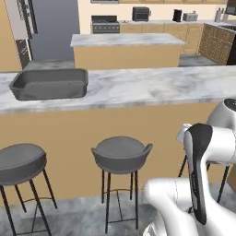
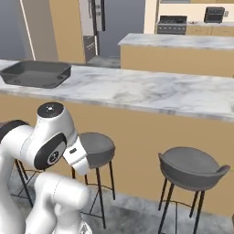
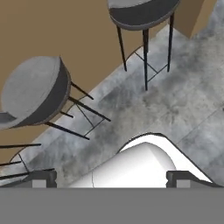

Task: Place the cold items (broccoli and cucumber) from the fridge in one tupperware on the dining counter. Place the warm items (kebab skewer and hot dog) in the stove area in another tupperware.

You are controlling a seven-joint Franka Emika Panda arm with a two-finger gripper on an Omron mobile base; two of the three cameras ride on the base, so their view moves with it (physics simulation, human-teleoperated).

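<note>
A dark grey tupperware (image 1: pixel 48 92) (image 2: pixel 32 81) stands empty at the left end of the marble dining counter (image 1: pixel 152 87) (image 2: pixel 151 93). My gripper (image 3: pixel 111 177) is folded low in front of the counter and points down at the floor. It is open, its two fingertips (image 3: pixel 43 177) far apart with nothing between them. The stove (image 1: pixel 105 24) (image 2: pixel 172 23) is against the far wall. The grey fridge (image 1: pixel 50 27) (image 2: pixel 119 23) is at the back left. Broccoli, cucumber, kebab skewer and hot dog are out of view.
Grey bar stools (image 1: pixel 120 154) (image 2: pixel 192 167) (image 3: pixel 35 89) line the near side of the counter. A kitchen island (image 1: pixel 126 40) (image 2: pixel 178 41) stands between the counter and the stove. A microwave (image 1: pixel 140 14) sits on the back counter.
</note>
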